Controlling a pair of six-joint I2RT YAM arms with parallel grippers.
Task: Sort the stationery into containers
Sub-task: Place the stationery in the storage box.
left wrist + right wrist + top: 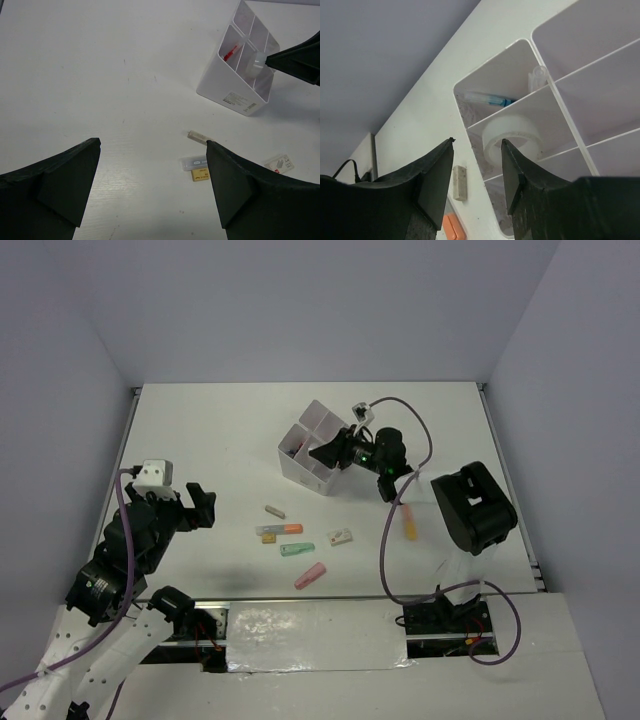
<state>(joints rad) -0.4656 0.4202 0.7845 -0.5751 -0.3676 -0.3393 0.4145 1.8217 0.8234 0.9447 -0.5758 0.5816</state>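
The translucent white divided box [305,448] stands tilted at mid table. My right gripper [333,452] is open at its near rim. In the right wrist view its jaws [477,142] stand apart over the box [560,95], where a clear tape roll [512,134] lies in one compartment and a blue pen [487,99] in another. A red pen [230,52] shows in the box [235,95] in the left wrist view. On the table lie a beige eraser [274,511], an orange marker [285,529], a green marker [297,549], a pink marker [311,576] and a small white item [340,536]. My left gripper [195,508] is open and empty.
Another orange marker [409,523] lies right of the box, under the right arm's cable. In the left wrist view the clear end of the first orange marker and a yellow eraser [200,174] lie beside my right finger [235,185]. White walls enclose the table.
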